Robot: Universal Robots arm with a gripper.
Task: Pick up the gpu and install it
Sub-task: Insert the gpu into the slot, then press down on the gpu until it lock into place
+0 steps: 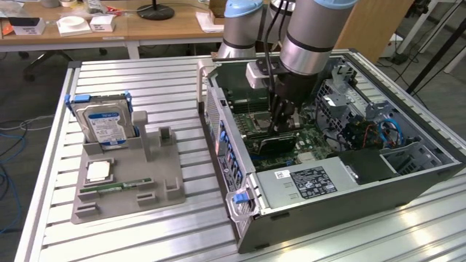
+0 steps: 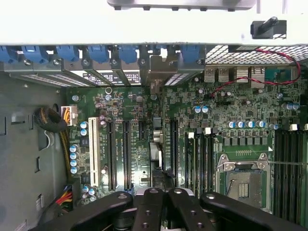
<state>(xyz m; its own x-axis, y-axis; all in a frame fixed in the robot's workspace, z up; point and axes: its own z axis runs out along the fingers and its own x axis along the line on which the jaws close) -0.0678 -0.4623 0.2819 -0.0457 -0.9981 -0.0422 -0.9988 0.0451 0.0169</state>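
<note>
**The hand is shut tight inside the computer case**

We see the robot arm reaching down into the open computer case (image 1: 240,164), which lies on its side on the slatted metal table (image 1: 145,240). The gripper (image 1: 282,128) hangs low over the green main board (image 1: 306,143), near the middle of the case.

In the wrist view, the two black fingers (image 2: 149,204) of the gripper (image 2: 161,202) are pressed together. There is no gap left between them. They sit right over a thin dark card standing on its edge. We think this is the gpu (image 2: 161,166), and the fingers look closed on its top edge, but the fingers hide most of it. In the exterior view the gpu (image 1: 276,144) shows as a dark flat block just under the gripper, sitting down on the main board. Its metal end meets the case wall with the blue clips (image 2: 96,53).

On the table beside the case, toward the exterior view's left, lies a grey holder tray (image 1: 171,185). A hard drive (image 1: 104,124) with a blue and white label stands upright at its far end. A small green memory stick (image 1: 120,186) lies flat nearer the tray's near edge.
</note>
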